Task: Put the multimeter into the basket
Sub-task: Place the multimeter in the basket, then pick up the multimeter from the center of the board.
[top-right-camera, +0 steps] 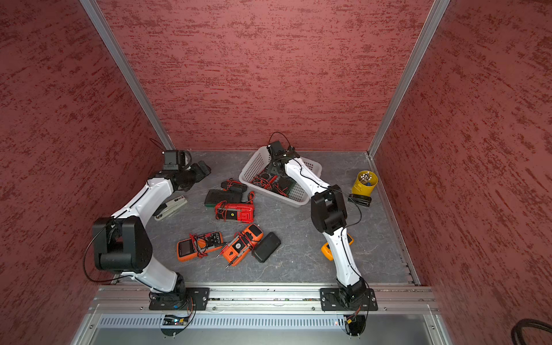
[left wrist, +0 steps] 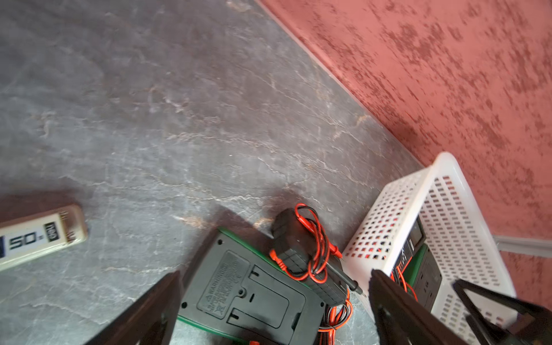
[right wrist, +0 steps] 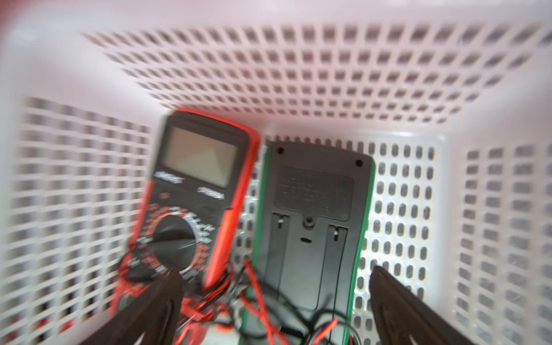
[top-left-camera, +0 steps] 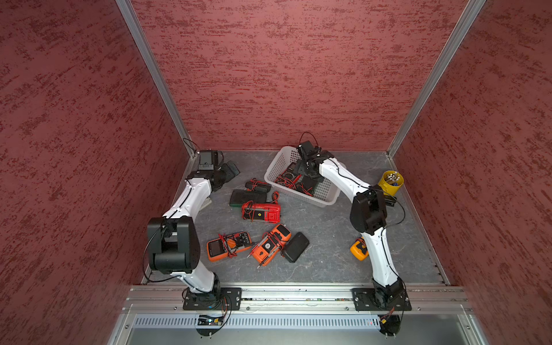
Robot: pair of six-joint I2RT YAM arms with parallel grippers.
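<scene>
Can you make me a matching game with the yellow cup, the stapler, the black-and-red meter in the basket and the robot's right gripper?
1 yellow cup
2 stapler
3 black-and-red meter
4 right gripper

A open
B face up in the basket
C holds white-tipped sticks
D lies beside the left arm

Pairs: 1-C, 2-D, 3-B, 4-A

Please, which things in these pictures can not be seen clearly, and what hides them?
- Yellow meter: both top views, half behind the right arm.
- Basket contents: top views, mostly covered by the right claw.
- Red-edged meter labels: right wrist view, blurred.
- Stapler: left wrist view, cut by the edge.
</scene>
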